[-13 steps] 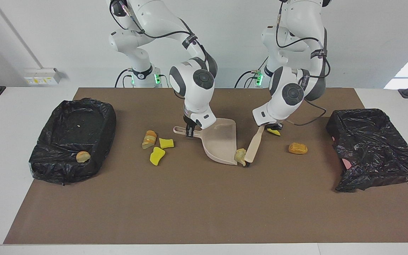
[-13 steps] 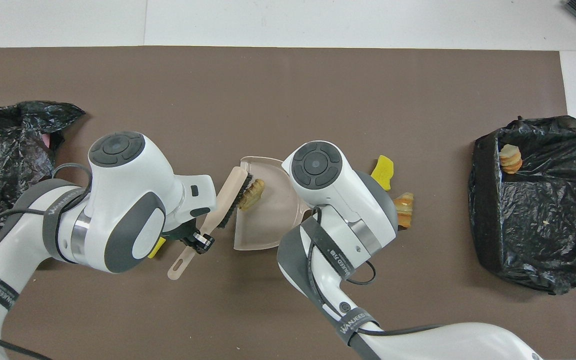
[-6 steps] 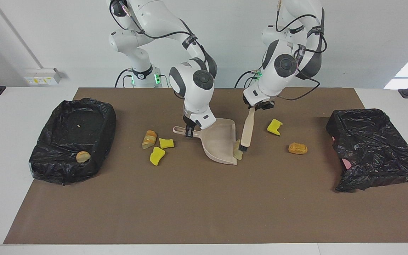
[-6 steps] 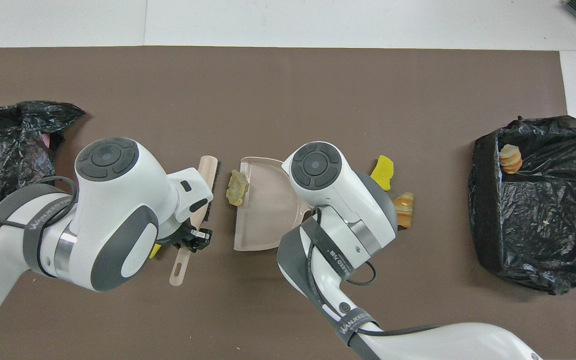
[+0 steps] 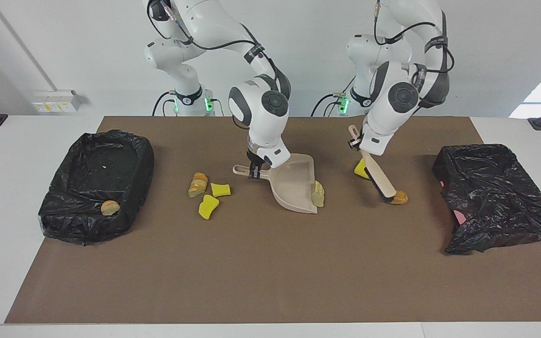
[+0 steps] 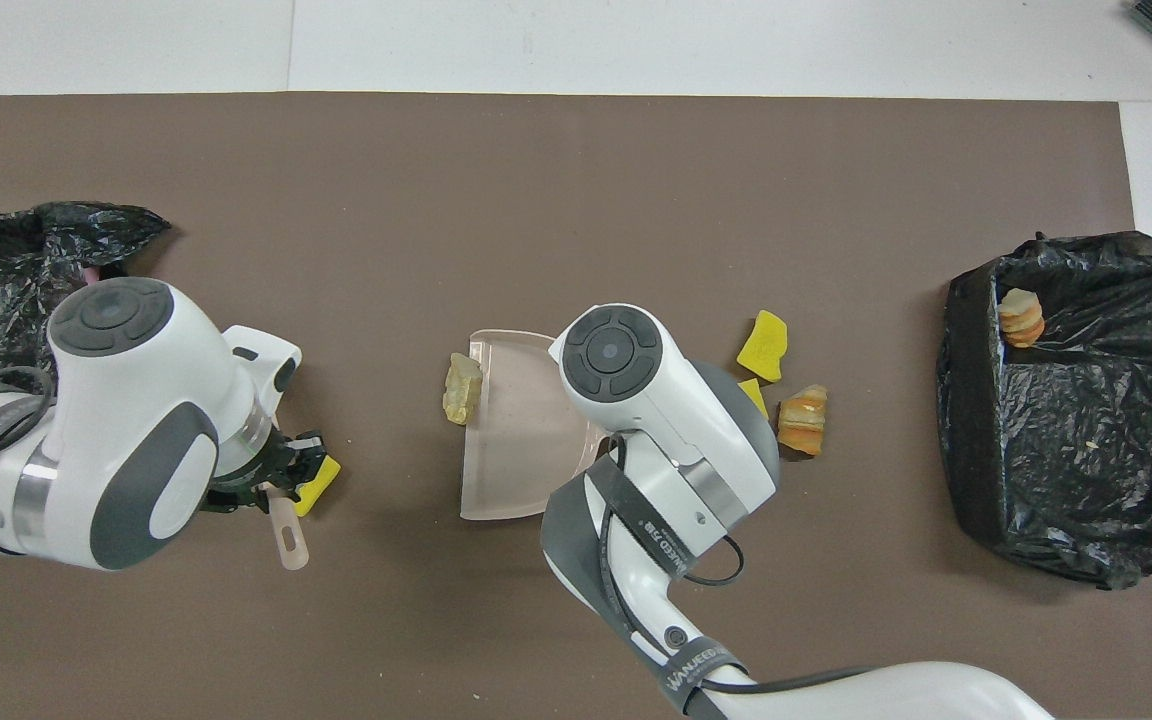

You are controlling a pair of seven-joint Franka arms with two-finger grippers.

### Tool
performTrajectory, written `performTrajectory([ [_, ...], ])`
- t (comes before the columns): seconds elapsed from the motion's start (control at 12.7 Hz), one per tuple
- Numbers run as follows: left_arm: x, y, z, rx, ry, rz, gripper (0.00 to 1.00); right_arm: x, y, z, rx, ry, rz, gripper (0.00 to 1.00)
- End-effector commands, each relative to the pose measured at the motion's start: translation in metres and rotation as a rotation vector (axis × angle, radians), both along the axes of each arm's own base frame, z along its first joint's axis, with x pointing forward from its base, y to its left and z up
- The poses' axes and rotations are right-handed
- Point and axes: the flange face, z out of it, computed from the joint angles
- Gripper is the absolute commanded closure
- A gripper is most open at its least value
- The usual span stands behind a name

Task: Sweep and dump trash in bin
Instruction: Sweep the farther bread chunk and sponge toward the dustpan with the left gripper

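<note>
Trash is lying scattered in 3 spots. 1 pale crusty lump is sitting right at the dustpan lip, half on, half off. An orange lump is touching the brush head toward the left arm's end, with 1 yellow sponge piece just beside the brush handle. 2 more yellow sponges and a crusty roll are sitting together toward the right arm's end, between the dustpan and the open bin, which is already holding 1 lump.

I'm seeing the left gripper clamped tight on the brush handle, brush slanting down to the mat. Right gripper is closed on the dustpan handle, pan lip resting low on the mat.

Risks, as I'm judging them: the lip lump is looking ready to roll off if I'm tilting or lifting the pan too soon. Orange lump is sitting well apart from the pan, so a long sweep could be letting it slip round the bristles. A hard stroke could be shoving the pan off line. Crumpled bag is lying near the brush's outer end, so a wide backswing could be snagging it.

Room: broad bare mat is lying open farther from the robots; the gap between pan and brush is clear for sweeping.
</note>
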Motion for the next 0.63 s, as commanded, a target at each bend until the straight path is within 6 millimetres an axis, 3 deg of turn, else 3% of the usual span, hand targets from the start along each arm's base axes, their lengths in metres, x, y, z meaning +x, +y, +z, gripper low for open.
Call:
performTrajectory([
  [0.0, -0.03, 0.058, -0.004, 0.063, -0.018, 0.082, 1.0, -0.015, -0.003, 0.002, -0.014, -0.011, 0.012, 1.0],
  [0.16, -0.031, 0.087, -0.012, 0.03, -0.043, 0.062, 1.0, -0.015, -0.003, 0.002, -0.014, -0.011, 0.01, 1.0],
  [0.31, -0.038, 0.096, -0.034, -0.017, -0.038, -0.046, 1.0, -0.015, -0.003, 0.002, -0.014, -0.012, 0.009, 1.0],
  [0.39, -0.033, 0.097, -0.039, -0.043, -0.06, -0.104, 1.0, -0.015, -0.003, 0.001, -0.015, -0.01, 0.009, 1.0],
  [0.55, -0.026, 0.074, -0.054, -0.077, -0.055, -0.219, 1.0, -0.015, -0.003, 0.001, -0.015, -0.01, 0.009, 1.0],
])
